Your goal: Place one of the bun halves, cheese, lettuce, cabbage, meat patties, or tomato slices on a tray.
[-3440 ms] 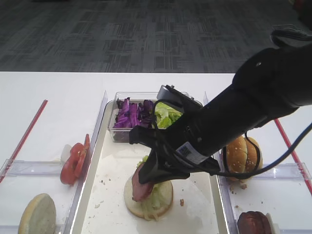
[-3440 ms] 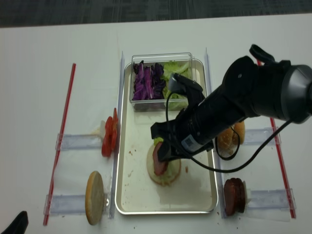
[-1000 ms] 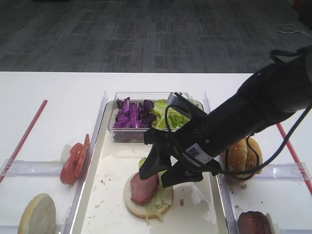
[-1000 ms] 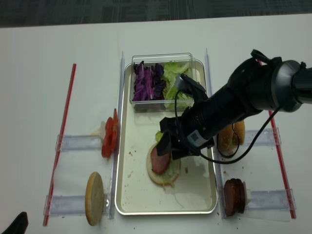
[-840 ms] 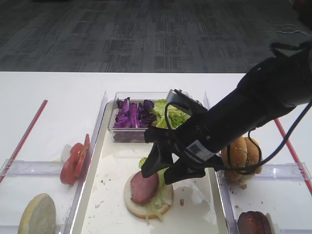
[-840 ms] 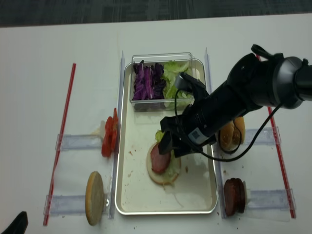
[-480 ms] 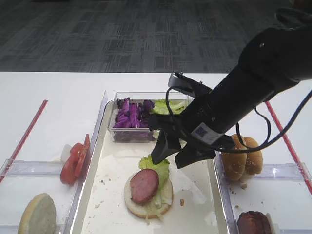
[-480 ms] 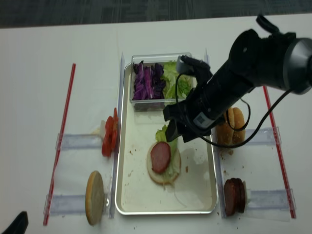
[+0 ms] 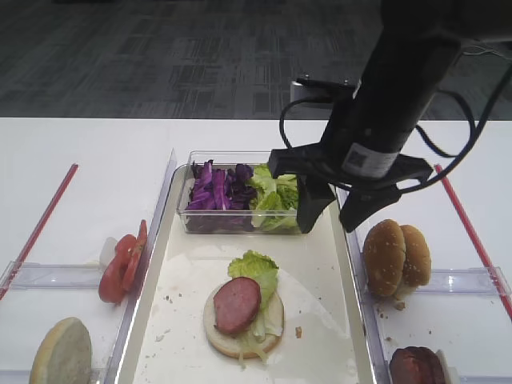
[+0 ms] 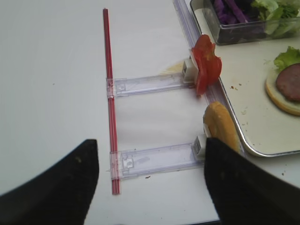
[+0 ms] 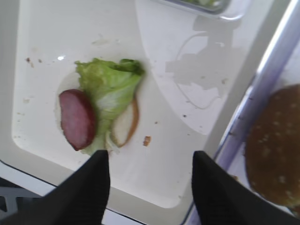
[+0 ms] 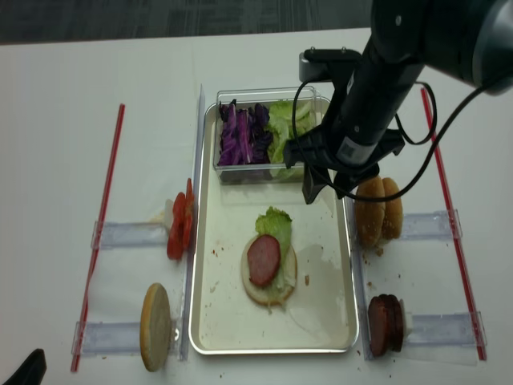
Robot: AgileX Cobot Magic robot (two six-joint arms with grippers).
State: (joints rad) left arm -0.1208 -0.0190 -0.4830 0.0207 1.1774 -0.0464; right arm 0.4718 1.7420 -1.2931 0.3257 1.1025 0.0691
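One tray (image 9: 350, 300) holding bun base (image 9: 240, 340), lettuce (image 9: 254, 268), patty (image 9: 236, 304)

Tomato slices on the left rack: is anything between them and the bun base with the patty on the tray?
Nothing visible does. The tomato slices stand just outside the tray rim; only bare tray floor separates them from the bun base carrying lettuce and a patty. The right end effector hangs open beyond it.

The right tool (image 9: 334, 214) is now raised clear, fingers spread and empty; the round reddish-brown meat patty (image 9: 237, 304) lies uncovered on the pale bun base (image 9: 270, 326).
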